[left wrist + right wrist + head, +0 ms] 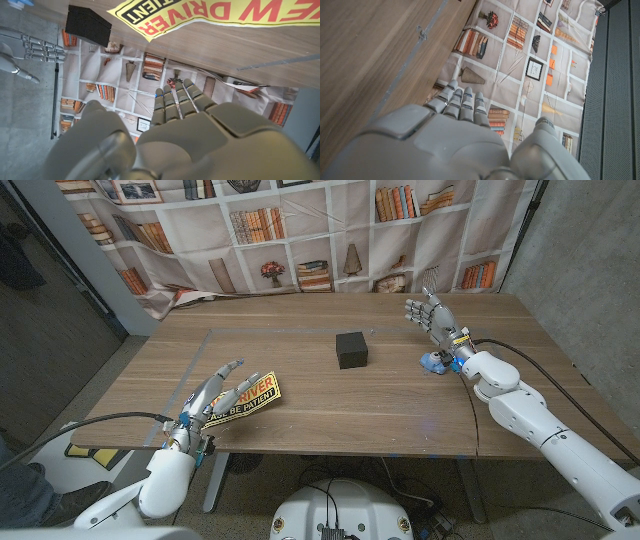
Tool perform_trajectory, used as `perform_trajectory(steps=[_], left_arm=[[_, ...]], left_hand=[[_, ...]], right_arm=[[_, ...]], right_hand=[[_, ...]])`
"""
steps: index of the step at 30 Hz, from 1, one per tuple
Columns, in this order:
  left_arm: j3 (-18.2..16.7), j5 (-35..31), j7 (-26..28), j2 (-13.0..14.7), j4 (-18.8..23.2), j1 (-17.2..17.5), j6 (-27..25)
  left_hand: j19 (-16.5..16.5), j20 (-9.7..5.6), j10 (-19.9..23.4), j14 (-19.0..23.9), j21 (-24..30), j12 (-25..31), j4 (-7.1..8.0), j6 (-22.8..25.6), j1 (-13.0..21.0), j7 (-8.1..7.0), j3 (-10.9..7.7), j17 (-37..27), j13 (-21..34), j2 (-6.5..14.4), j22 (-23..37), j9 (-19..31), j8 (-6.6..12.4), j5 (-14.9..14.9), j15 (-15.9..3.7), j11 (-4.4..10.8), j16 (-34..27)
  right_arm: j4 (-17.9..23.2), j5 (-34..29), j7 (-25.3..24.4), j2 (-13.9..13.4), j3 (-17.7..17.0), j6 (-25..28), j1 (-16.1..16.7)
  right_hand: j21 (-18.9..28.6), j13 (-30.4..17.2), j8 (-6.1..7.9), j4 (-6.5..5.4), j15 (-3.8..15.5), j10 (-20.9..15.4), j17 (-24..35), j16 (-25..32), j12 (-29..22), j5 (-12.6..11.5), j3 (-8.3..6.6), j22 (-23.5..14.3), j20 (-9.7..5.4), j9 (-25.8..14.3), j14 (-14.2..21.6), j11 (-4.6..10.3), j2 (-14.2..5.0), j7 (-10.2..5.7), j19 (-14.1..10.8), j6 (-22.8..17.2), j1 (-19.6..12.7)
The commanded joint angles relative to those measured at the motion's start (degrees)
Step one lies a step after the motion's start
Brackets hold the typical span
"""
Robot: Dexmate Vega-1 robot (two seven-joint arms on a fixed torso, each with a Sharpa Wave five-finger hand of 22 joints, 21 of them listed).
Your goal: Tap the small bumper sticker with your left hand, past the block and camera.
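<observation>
the left hand (222,392), fingers (235,370) spread and empty, hovers over the near end of the yellow bumper sticker (250,395), whose long axis runs rightward toward the black block (351,349).

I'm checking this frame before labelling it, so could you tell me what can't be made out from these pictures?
- Whether the left hand touches the bumper sticker: head view, fingers overlap its near end.
- The sticker's full wording: head view too small; left wrist view cuts it at the edge.
- The small blue thing by the right hand: too small, partly behind the wrist.
- Black block: no detail visible.
</observation>
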State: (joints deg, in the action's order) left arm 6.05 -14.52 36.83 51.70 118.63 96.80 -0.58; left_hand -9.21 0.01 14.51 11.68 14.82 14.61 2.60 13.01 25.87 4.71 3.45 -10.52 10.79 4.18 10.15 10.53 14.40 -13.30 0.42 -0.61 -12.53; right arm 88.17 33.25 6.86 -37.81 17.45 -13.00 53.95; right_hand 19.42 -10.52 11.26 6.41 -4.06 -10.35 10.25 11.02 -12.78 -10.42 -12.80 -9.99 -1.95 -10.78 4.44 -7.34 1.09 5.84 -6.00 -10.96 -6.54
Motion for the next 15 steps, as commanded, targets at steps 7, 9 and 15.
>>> perform_trajectory(steps=[7, 9, 15], left_arm=[[6.5, -13.5, -0.7, 5.5, 6.0, -2.5, -18.3], [7.1, -14.3, -1.5, 6.3, 6.7, -2.8, -20.3], [9.3, -14.6, -3.9, 7.8, 8.2, -4.0, -24.5]], left_hand=[[-0.3, -0.12, 0.5, 0.8, -0.3, -0.3, -0.37, 1.1, 1.0, -1.01, -0.38, -0.1, 0.3, 1.4, 0.1, 0.3, -0.05, 0.0, -0.65, 0.59, 0.1], [-0.5, -0.33, 1.1, 1.0, -0.5, -0.3, -0.52, 1.9, 1.7, -1.26, -1.06, -0.1, 0.3, 2.6, 0.1, 0.3, 0.05, 0.0, -0.74, 0.84, 0.2], [-1.0, -0.79, 2.2, 1.9, -0.6, -0.2, -0.89, 3.2, 2.9, -1.54, -1.93, -0.1, 0.3, 3.7, 0.1, 0.3, 0.20, 0.2, -1.12, 1.27, 0.2]], right_arm=[[-0.1, 0.7, 0.6, -0.1, 0.0, 0.2, 0.1], [0.1, 0.7, 0.6, -0.3, 0.0, 0.5, 0.2], [0.5, 1.0, 0.8, -0.9, -0.1, 1.4, 0.4]], right_hand=[[-0.4, -0.2, 0.12, 0.13, -0.27, -0.4, 0.2, -0.2, 0.2, -0.3, -0.25, -0.3, -0.09, -0.2, 0.2, 0.11, -0.45, 0.00, -0.6, -0.2, -0.3], [-0.5, -0.2, 0.13, 0.13, -0.27, -0.4, 0.2, -0.2, 0.2, -0.3, -0.25, -0.3, -0.10, -0.2, 0.2, 0.10, -0.46, -0.02, -0.6, -0.3, -0.3], [-0.5, -0.2, 0.15, 0.14, -0.23, -0.4, 0.2, -0.2, 0.2, -0.3, -0.23, -0.3, -0.11, -0.2, 0.2, 0.04, -0.47, 0.00, -0.6, -0.3, -0.3]])
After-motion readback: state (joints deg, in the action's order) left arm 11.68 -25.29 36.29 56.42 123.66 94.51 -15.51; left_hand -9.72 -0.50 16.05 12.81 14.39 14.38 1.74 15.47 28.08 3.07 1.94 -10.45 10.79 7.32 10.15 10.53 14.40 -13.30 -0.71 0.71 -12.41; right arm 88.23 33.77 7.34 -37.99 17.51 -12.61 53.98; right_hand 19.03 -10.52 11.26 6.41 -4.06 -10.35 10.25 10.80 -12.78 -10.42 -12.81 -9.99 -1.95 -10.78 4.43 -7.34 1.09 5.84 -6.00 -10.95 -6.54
